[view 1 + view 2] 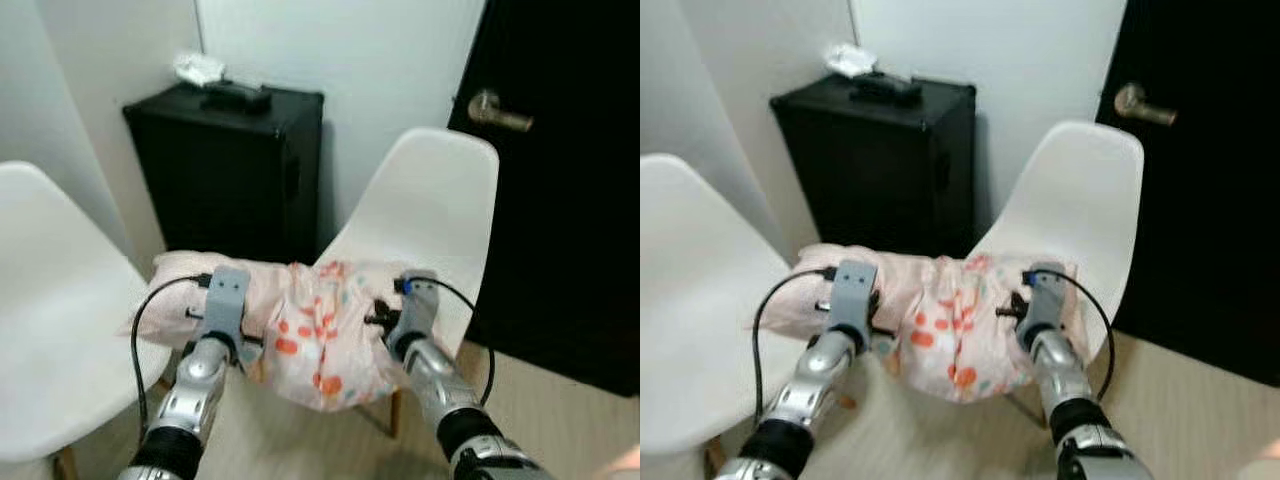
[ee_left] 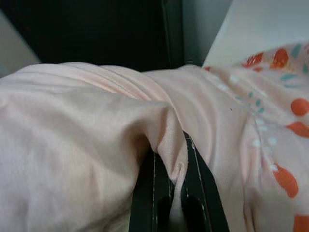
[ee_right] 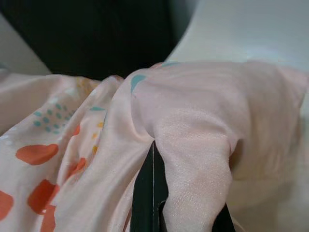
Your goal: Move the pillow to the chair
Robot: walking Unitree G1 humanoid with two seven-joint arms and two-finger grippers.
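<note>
A pale pink pillow (image 1: 315,330) with orange and teal spots hangs between my two arms, sagging in the middle. My left gripper (image 2: 176,191) is shut on a fold of its plain pink fabric at the left end. At the pillow's right end my right gripper (image 3: 157,193) is also shut on a fold. The pillow hangs in front of the seat of a white chair (image 1: 440,190) that stands against the wall ahead on the right, and its right end lies over the seat's front.
A second white chair (image 1: 50,300) stands at my left. Between the two chairs a black cabinet (image 1: 235,170) sits in the corner, with a white cloth (image 1: 198,68) and a dark object (image 1: 238,95) on top. A black door (image 1: 570,180) with a metal handle (image 1: 497,110) is at the right.
</note>
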